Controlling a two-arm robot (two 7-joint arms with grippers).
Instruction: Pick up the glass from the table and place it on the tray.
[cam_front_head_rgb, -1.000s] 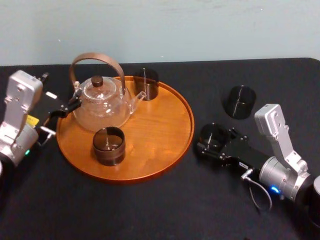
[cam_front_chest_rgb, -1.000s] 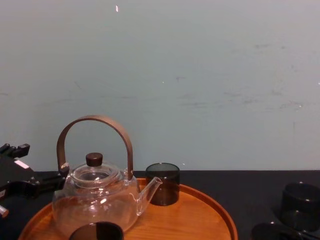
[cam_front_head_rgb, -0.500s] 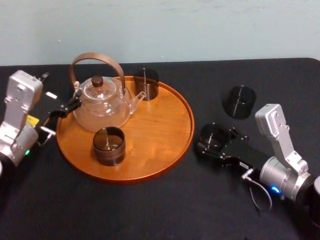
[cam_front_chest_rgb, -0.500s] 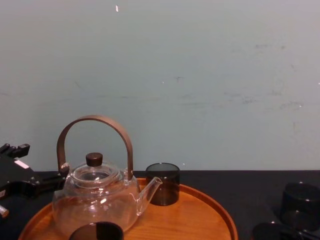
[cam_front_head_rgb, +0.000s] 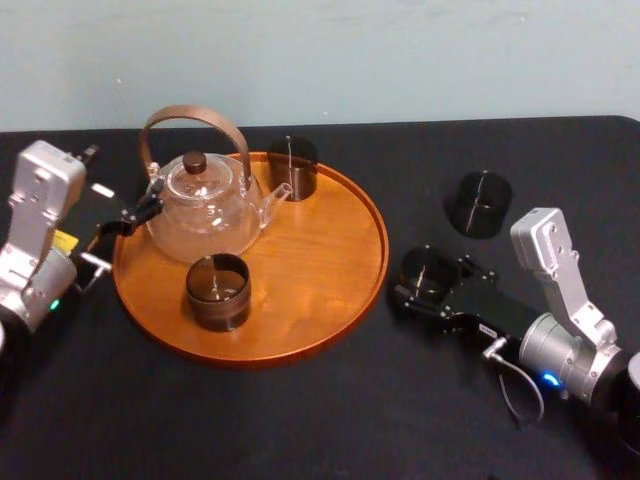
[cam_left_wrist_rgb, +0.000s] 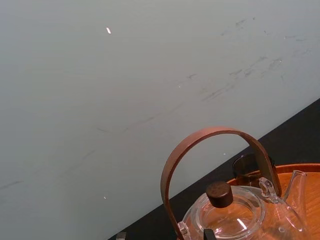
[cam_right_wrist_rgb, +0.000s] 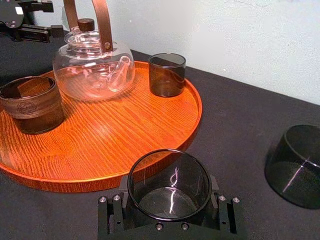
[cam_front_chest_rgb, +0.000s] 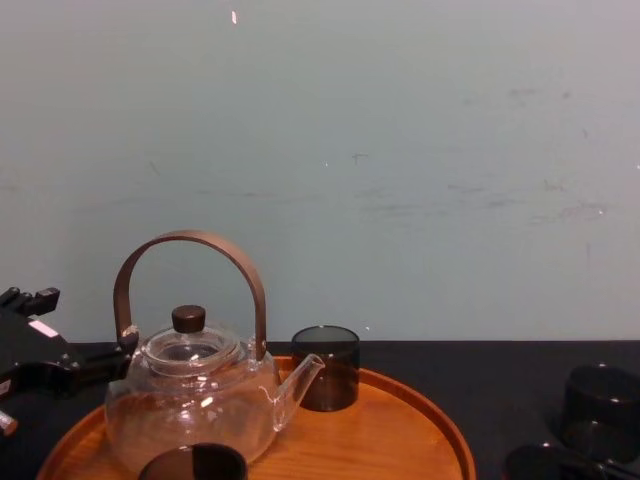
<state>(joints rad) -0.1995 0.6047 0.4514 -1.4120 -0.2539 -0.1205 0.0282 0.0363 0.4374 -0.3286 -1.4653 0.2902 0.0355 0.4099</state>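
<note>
Where the matte black table (cam_front_head_rgb: 300, 420) lies bare just right of the tray (cam_front_head_rgb: 320, 250), item one: a clear, smoke-tinted glass (cam_right_wrist_rgb: 168, 186), upright, mouth up, standing on the table top; near the tray's rim, apart from it, not on the tray

Right gripper (cam_front_head_rgb: 427, 282): low over the table, reaching in from the robot's right; its two black fingers (cam_right_wrist_rgb: 111, 217) set against opposite sides of the glass, gripping it near its base

Left gripper (cam_right_wrist_rgb: 55, 19): at the tray's left edge, beside the teapot; fingers spread, nothing between them; one fingertip close to the foot of the teapot's handle, contact cannot be told

Tray: large, round, orange-brown wood, low raised rim. On it:
- glass teapot (cam_front_head_rgb: 203, 215), clear, arched brown handle, dark knob on the lid, spout to the right; left rear of the tray
- dark glass tumbler (cam_front_head_rgb: 292, 167), upright, at the far rim, just beside the spout
- brown-tinted cup (cam_front_head_rgb: 218, 292), upright, near left, in front of the teapot

On the table, well right of the tray and beyond the right gripper: a second dark glass (cam_front_head_rgb: 478, 203), apart from the gripped one

Behind the table: pale blue-green wall (cam_front_chest_rgb: 400, 150)
</note>
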